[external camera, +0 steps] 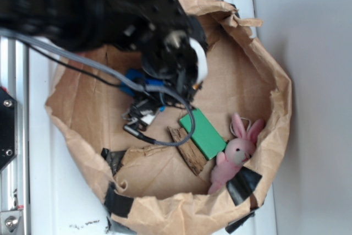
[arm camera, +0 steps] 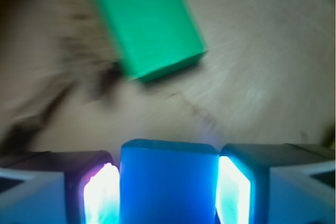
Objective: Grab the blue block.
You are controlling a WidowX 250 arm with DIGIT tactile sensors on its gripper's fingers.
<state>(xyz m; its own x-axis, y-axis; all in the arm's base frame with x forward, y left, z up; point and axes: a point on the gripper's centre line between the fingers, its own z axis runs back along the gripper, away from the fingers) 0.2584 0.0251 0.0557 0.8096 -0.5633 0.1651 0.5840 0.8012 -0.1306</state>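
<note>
The claw (arm camera: pixel 168 182) is clamped on the blue block (arm camera: pixel 169 182), which fills the gap between its 2 glowing pads (arm camera: pixel 102 195) at the bottom centre of the wrist view; the green block (arm camera: pixel 144 22) lies in the upper left, apart; the exterior view shows a brown paper bag (external camera: pixel 275 108), wood piece (external camera: pixel 187 151) and pink bunny (external camera: pixel 236 152).

My arm (external camera: pixel 99 9) reaches down from upper left; my hand (arm camera: pixel 168 187) is clamped on the block (arm camera: pixel 168 182), pads touching both sides.
</note>
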